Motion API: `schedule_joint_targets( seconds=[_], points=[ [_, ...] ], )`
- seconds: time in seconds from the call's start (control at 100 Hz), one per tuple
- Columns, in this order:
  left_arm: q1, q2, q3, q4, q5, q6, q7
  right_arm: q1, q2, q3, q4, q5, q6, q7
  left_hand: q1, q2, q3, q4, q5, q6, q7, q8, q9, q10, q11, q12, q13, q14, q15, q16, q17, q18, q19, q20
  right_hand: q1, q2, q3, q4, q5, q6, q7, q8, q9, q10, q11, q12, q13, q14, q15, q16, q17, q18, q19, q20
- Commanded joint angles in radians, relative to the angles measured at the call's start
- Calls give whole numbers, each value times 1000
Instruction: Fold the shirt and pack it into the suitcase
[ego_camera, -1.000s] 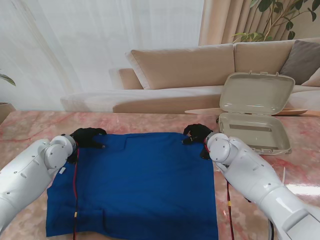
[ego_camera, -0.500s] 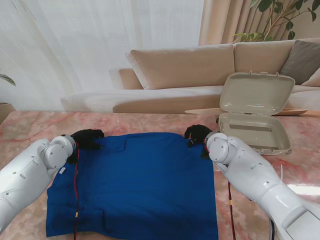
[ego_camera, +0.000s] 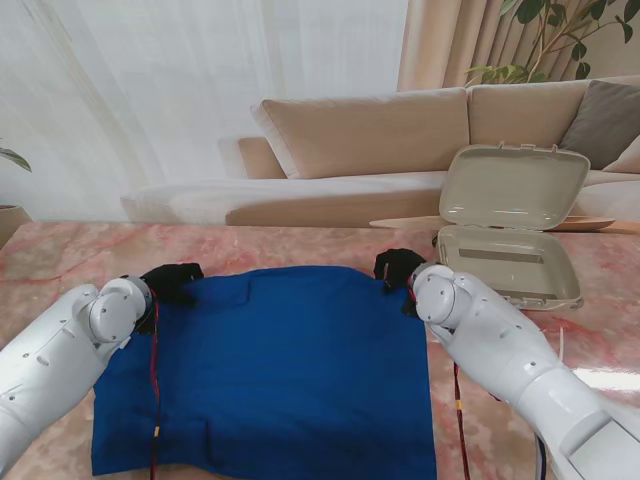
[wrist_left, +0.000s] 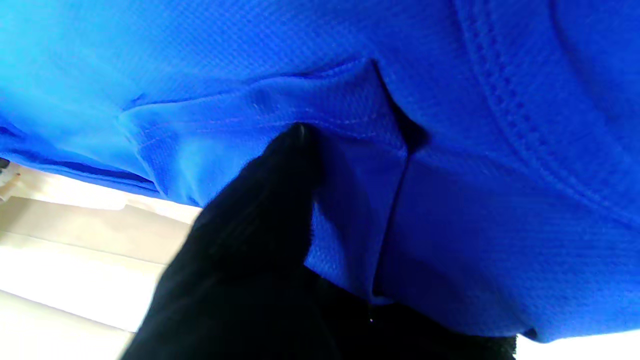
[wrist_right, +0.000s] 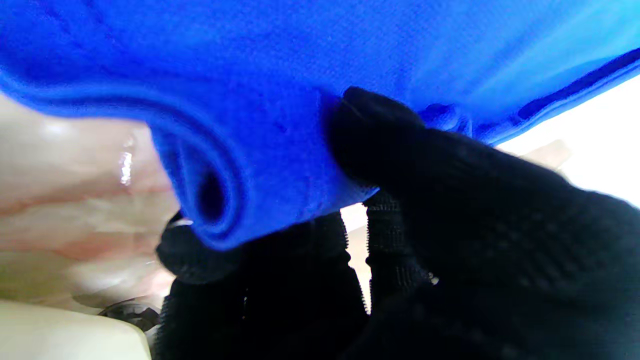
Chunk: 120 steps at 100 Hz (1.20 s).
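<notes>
Stand view
Shirt: the blue shirt (ego_camera: 275, 370) lies spread flat on the pink marbled desk (ego_camera: 60, 250), between the two white arms.
Left hand: the black-gloved left hand (ego_camera: 172, 283) sits at the shirt's far left corner, its fingers curled onto the cloth edge.
Right hand: the right hand (ego_camera: 398, 268) sits at the far right corner, partly hidden behind its own wrist.
Suitcase: the beige suitcase (ego_camera: 510, 235) stands open on the desk to the right of the shirt, its lid upright; its near corner is just beside the right hand.
Background: a beige sofa (ego_camera: 380, 140) and pale curtains lie beyond the desk.

Left wrist view
Shirt: blue fabric (wrist_left: 450, 175) fills most of the frame, with a stitched seam and a small raised fold.
Fingers: one black finger (wrist_left: 270, 200) presses against the fold with cloth behind it; the hand is closing on the shirt.

Right wrist view
Shirt: a rolled blue edge (wrist_right: 240, 165) hangs over the glove, the desk showing beside it.
Fingers: black fingers (wrist_right: 380, 135) are closed around the edge, gripping the shirt.
</notes>
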Motion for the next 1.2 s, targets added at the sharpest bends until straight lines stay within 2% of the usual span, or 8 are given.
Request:
schedule_joint_targets(
  seconds=[0.0,0.14,0.27,0.37,0.66,1.19],
  points=[
    [15,-4,-4,-7,-2,9,-9,-6,-3,9,-2,10,9,9,66,-7,-11,-12,-19,-32,57,39,33,9,5,-1,48,-15,73,27,20,-2,72,29,67,-41,68,-53,47,-43,62,8,37,-22,39,29,66,55,39,31,40,-59,87,32],
    [31,-7,-32,-35,-23,42,-19,-13,0,25,-15,10,0,9,82,-6,42,-1,-10,-52,144,92,50,1,53,7,70,-8,115,47,43,-5,95,43,81,-86,110,-42,84,-54,94,24,75,-36,45,42,91,82,41,58,64,-36,82,57],
    [43,-13,-59,-59,-50,73,-21,-21,4,44,-30,6,-5,4,42,-42,192,-4,21,-71,212,135,72,-2,97,1,90,11,152,64,61,-5,115,63,96,-130,147,-22,108,-62,115,51,99,-47,50,52,112,95,28,67,88,-17,68,87],
    [49,-17,-76,-71,-64,88,-18,-32,3,66,-49,6,-1,-12,44,-57,231,-3,42,-78,233,150,80,7,102,1,96,26,163,69,65,-5,122,69,102,-159,170,-8,125,-68,126,70,116,-52,52,56,130,108,19,60,106,-4,57,114],
    [41,-25,-97,-76,-74,102,11,-33,0,96,-78,5,5,-36,51,-55,238,-10,52,-89,234,148,75,5,101,2,85,35,158,69,49,-4,113,71,111,-170,189,-6,140,-78,146,94,128,-67,56,65,136,113,14,51,114,6,46,144],
    [-40,-58,-88,6,-121,130,112,35,-36,87,-35,44,39,-92,94,-17,159,-17,28,-92,238,145,48,-9,91,7,57,32,135,64,17,-13,82,72,113,-164,200,-8,142,-88,160,114,129,-78,60,78,138,109,12,40,120,5,36,172]
  ],
)
